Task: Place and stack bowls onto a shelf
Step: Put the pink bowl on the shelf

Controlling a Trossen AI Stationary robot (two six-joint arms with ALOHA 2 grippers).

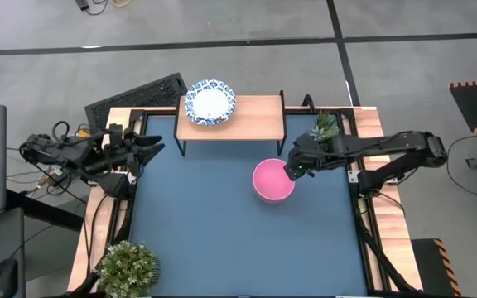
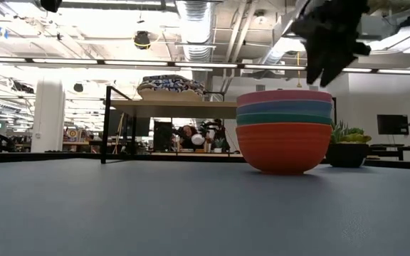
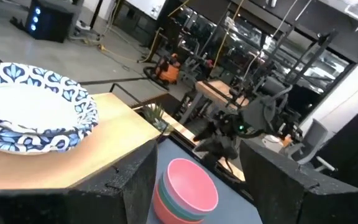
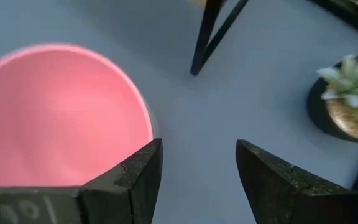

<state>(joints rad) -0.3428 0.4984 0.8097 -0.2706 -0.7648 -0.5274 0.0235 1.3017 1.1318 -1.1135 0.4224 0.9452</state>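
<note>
A stack of bowls (image 2: pixel 284 130), pink on top, then lavender-blue, green and red at the bottom, stands on the blue tabletop; its pink top bowl (image 1: pixel 272 180) also shows in the right wrist view (image 4: pixel 61 118). Two white bowls with blue patterned rims (image 1: pixel 210 101) sit stacked on the shelf's (image 1: pixel 255 120) left half. My right gripper (image 1: pixel 292 170) hovers open just above the stack's right rim, touching nothing. My left gripper (image 1: pixel 151 147) is open and empty at the table's left edge.
A small potted plant (image 1: pixel 325 127) stands at the far right by the shelf's leg, close to my right arm. A larger potted plant (image 1: pixel 128 266) stands at the near left corner. The shelf's right half is bare board.
</note>
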